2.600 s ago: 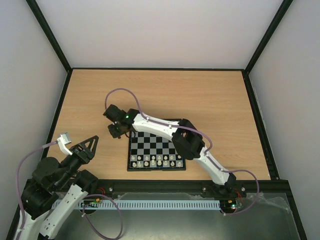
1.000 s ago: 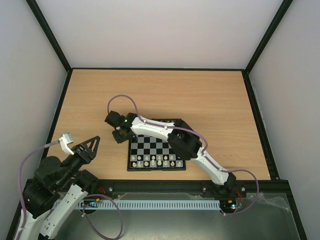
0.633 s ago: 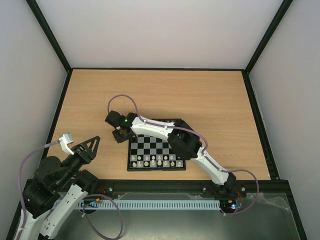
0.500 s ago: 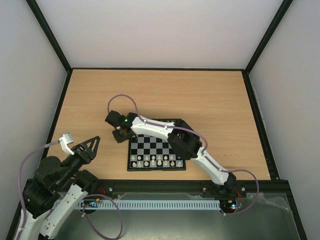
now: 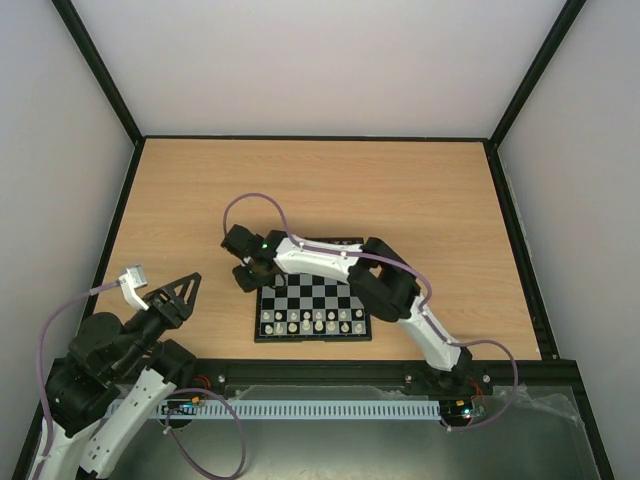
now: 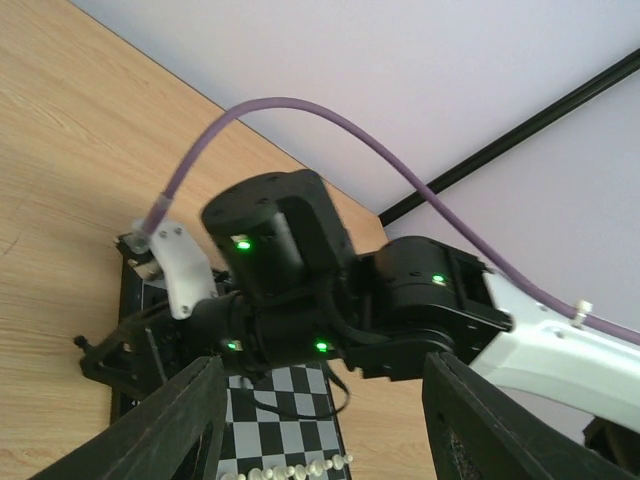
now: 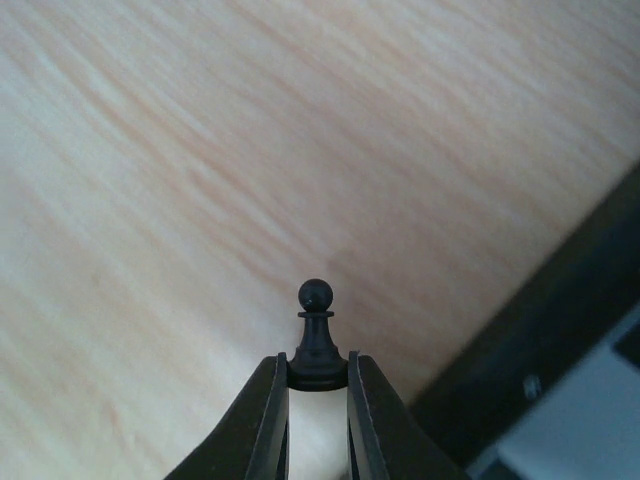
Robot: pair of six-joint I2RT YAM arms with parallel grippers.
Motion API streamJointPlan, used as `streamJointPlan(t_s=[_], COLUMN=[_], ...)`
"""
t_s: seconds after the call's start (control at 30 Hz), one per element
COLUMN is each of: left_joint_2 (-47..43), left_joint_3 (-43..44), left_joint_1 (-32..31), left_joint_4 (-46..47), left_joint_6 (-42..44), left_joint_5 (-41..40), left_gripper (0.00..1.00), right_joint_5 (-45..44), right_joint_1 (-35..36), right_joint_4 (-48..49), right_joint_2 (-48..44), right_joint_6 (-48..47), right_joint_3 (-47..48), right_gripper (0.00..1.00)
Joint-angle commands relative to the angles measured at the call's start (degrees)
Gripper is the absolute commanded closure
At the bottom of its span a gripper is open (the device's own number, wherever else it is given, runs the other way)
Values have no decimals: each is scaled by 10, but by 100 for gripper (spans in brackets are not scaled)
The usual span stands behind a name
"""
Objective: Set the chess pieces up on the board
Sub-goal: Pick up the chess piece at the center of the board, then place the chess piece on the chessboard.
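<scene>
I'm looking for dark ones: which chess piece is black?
The little pawn pinched in the right hand. The pieces showing on the board are pale.

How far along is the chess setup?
Done: pale pieces stand along the board's two near rows. In hand: the right gripper is shut on a black pawn, gripped by its base over the table beside the board's edge. The left gripper is open and holds nothing. Left: no black pieces show on the far rows, though the right arm hides part.
</scene>
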State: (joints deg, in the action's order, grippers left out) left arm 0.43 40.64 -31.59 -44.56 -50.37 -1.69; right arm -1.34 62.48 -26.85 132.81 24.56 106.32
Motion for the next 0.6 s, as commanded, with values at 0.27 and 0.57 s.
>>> streamJointPlan(t_s=[0.27, 0.57], left_joint_2=[41, 134], left_joint_3=[25, -42], left_joint_1=[-2, -2], left_joint_4=[38, 165], left_joint_6=[36, 58], left_joint_5=[88, 323], left_gripper=[40, 34], right_joint_5=[128, 189], right_joint_1=[3, 3], right_joint_4=[101, 116], right_joint_2=[-299, -539], right_joint_6=[-50, -67], right_joint_3=[-253, -427], right_gripper=[89, 88])
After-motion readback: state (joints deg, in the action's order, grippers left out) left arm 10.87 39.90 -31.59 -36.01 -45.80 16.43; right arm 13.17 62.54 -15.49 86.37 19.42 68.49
